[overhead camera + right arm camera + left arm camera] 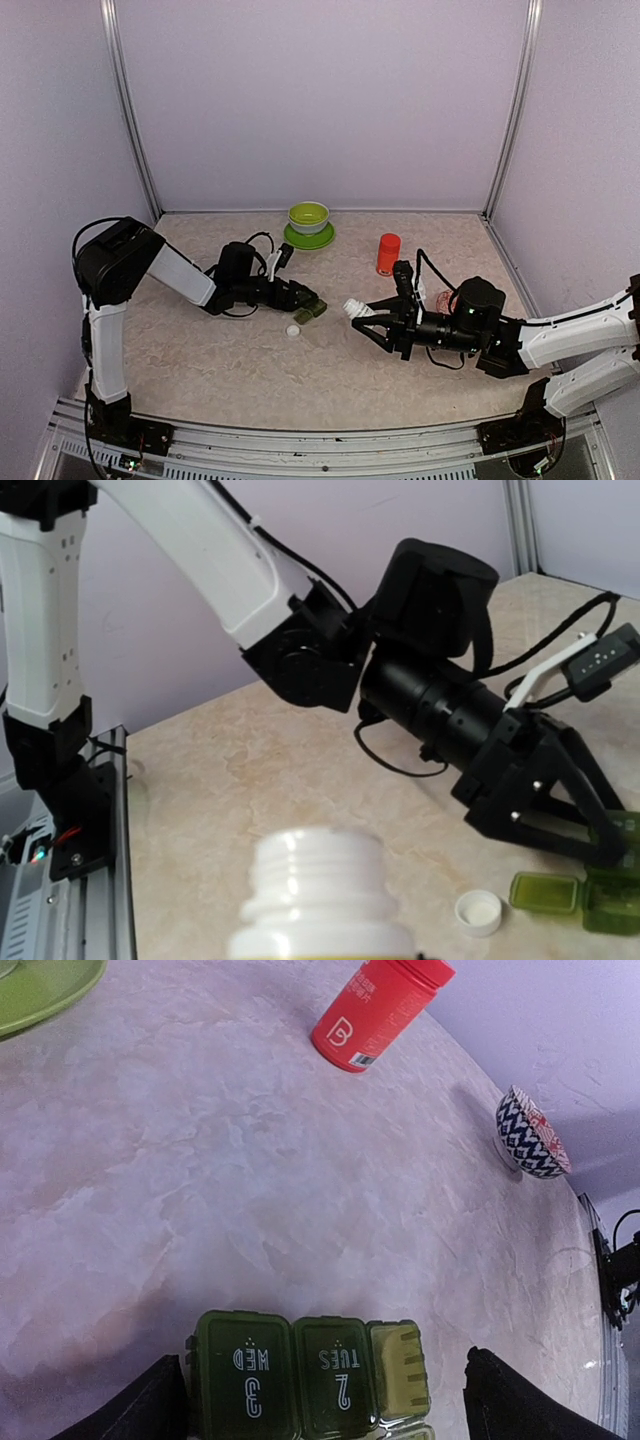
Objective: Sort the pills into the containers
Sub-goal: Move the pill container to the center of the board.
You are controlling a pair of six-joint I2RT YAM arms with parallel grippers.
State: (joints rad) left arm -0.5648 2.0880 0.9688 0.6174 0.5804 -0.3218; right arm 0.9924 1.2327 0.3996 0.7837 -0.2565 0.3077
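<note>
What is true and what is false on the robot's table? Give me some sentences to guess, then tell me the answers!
1. The right pincer holds a white bottle with no cap on. True.
2. The red bottle lies on its side. False: it stands upright.
3. A white cap lies beside the pill box. True.
4. All the pill box lids are shut. False: the end compartment is open, and the lids marked 2 and 3 are shut.
5. The left pincer is shut tight. False: it is open, one side on each side of the pill box.
</note>
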